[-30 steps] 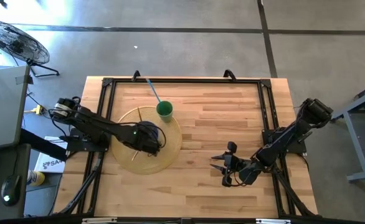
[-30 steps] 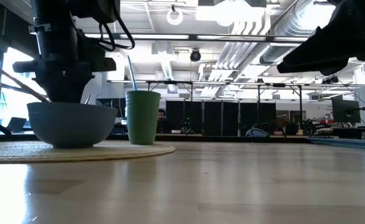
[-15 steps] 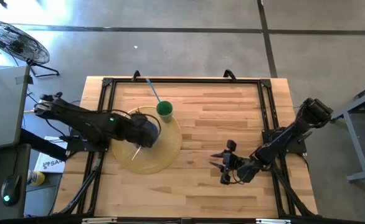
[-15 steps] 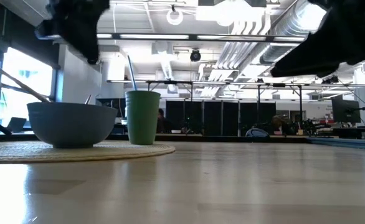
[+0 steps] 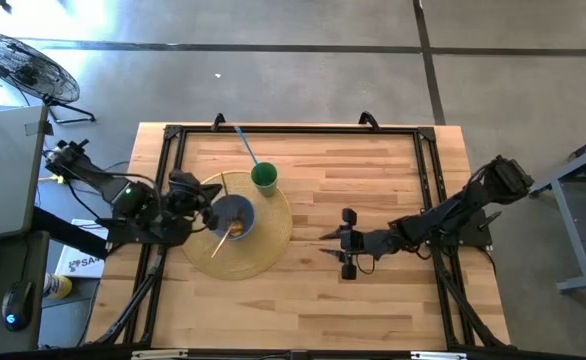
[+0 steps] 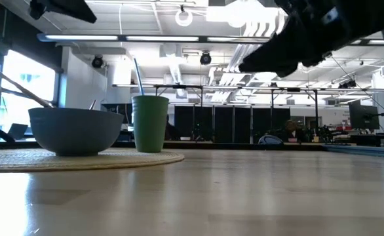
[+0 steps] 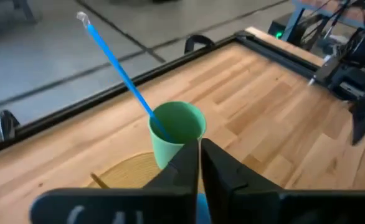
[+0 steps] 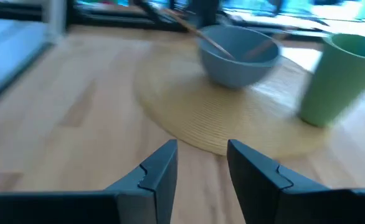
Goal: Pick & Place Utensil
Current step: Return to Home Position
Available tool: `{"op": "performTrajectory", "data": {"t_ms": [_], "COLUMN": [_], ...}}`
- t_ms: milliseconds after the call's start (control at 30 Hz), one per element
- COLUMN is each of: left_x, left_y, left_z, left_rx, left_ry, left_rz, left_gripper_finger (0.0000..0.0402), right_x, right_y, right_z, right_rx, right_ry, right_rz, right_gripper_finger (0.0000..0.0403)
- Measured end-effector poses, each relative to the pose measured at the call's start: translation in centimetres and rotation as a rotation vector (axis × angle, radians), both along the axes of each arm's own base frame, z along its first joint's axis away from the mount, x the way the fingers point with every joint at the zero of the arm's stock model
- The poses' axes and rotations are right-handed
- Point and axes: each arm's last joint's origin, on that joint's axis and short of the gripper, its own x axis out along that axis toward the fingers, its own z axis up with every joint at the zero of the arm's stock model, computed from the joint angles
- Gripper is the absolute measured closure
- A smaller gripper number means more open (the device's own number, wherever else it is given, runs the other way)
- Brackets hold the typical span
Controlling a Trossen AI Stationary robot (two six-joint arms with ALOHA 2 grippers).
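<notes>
On round woven brown mat (image 5: 265, 250), blue-grey bowl (image 5: 236, 209) holds gold utensils (image 5: 223, 240) (job likely done); left gripper (image 7: 199, 146) pinched empty, right gripper (image 8: 201, 149) parted, empty

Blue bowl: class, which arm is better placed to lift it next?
Probably left: the left pincer, though shut, hangs right beside the blue bowl; the open right pincer is off the mat, farther away.

White cardboard box (image 5: 76, 262): dark letters "SA", the rest not readable.
Box's place: on the floor off the wooden table (image 5: 373, 180), well apart from the left gripper (image 5: 205, 193), behind its jaws.
Elsewhere: nothing legible.
</notes>
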Motion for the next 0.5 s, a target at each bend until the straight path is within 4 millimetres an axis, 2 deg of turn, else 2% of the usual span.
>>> {"op": "performTrajectory", "data": {"t_ms": [100,233,500], "left_x": [-0.4,0.1,0.5], "left_y": [0.1,-0.2,-0.5], "left_z": [-1.2,-2.5,-1.8], "left_rx": [0.017,0.082,0.13], "left_ry": [-0.025,0.007,-0.038], "left_rz": [-0.013,-0.082,-0.076], "left_gripper_finger": [0.0398,0.0396,0.04], "right_x": [0.3,0.3,-0.8], "right_y": [-0.1,-0.4,-1.8], "right_z": [0.4,1.0,4.4], "right_rx": [0.03,0.007,-0.094], "right_ry": [-0.027,-0.056,-0.166], "right_rz": [0.07,0.087,0.099], "right_gripper_finger": [0.0269,0.0269,0.0269]}}
